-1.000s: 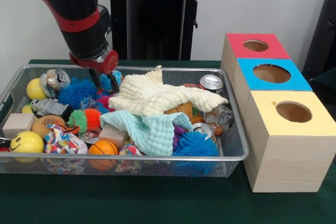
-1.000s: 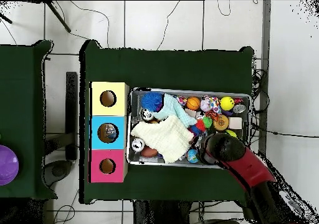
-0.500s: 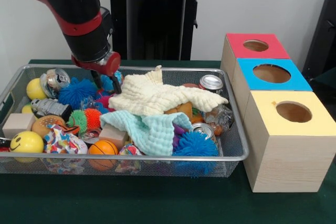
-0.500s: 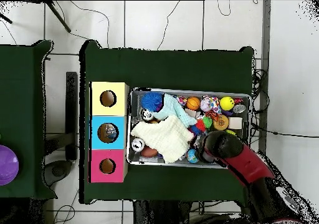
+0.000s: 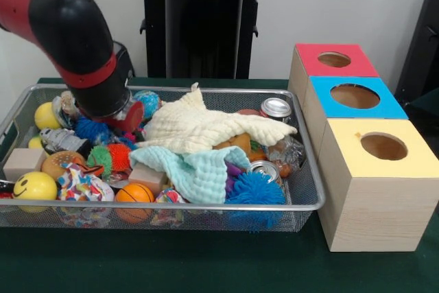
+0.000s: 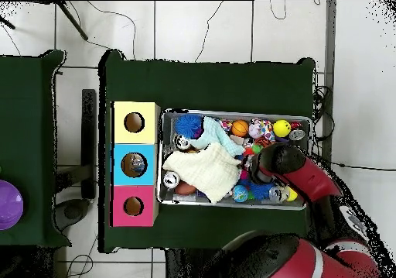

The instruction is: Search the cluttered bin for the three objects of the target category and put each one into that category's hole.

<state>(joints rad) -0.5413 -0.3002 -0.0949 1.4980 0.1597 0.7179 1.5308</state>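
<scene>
1. Green worktop [image 5: 206,265] carries the bin [image 5: 171,205], left of the yellow box [image 5: 377,183].
2. Gripper [image 5: 127,118] sits buried among toys at the bin's left; jaws hidden, open or closed, I cannot tell.
3. Lift straight, clear of the cream cloth [image 5: 206,125].

Arm [image 5: 82,60] dropped lower into bin [image 5: 310,197], cream cloth [image 5: 206,127] bunched up.

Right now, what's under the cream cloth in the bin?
Under the cream cloth in the bin, an orange-brown object peeks out at its near edge, above the mint cloth. Anything deeper is covered.
</scene>
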